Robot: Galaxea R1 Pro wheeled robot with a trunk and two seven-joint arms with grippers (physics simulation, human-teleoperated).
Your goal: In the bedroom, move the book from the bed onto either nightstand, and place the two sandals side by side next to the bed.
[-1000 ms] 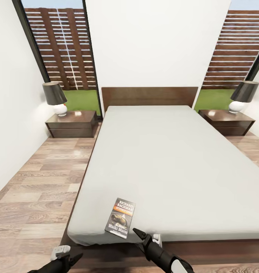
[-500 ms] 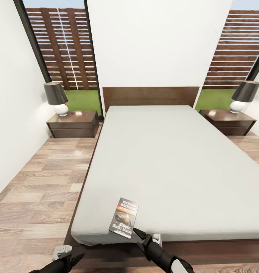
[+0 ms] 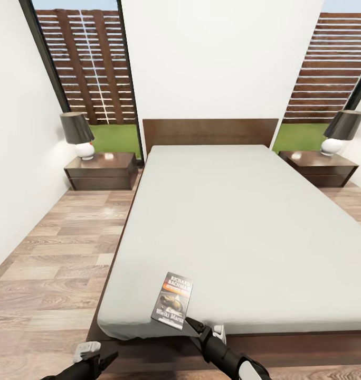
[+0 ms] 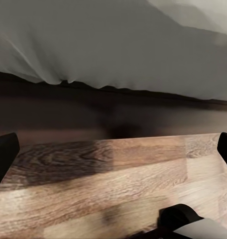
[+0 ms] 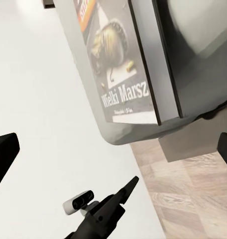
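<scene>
The book [image 3: 172, 301] lies flat on the pale grey bed [image 3: 238, 221], close to the mattress's near left corner, its orange band toward the headboard. My right gripper [image 3: 193, 324] hovers open just below that edge, its tip almost at the book's near corner. In the right wrist view the book's [image 5: 118, 64] dark cover fills the space ahead of the open right gripper [image 5: 113, 152]. My left gripper [image 3: 104, 359] is low over the floor at the foot of the bed, and the left wrist view shows the gripper [image 4: 113, 149] open, facing the dark bed frame [image 4: 93, 114]. The sandals are out of view.
Two dark nightstands flank the headboard, the left nightstand [image 3: 101, 170] and the right nightstand [image 3: 319, 168], each carrying a black-shaded lamp [image 3: 77, 134]. Wood-plank floor [image 3: 48, 264] runs along the bed's left side to a white wall. Tall windows show grass and fence.
The whole view has shifted a little, so the camera moved. The book now sits slightly closer to my right gripper's tip. Both arms keep their pose.
</scene>
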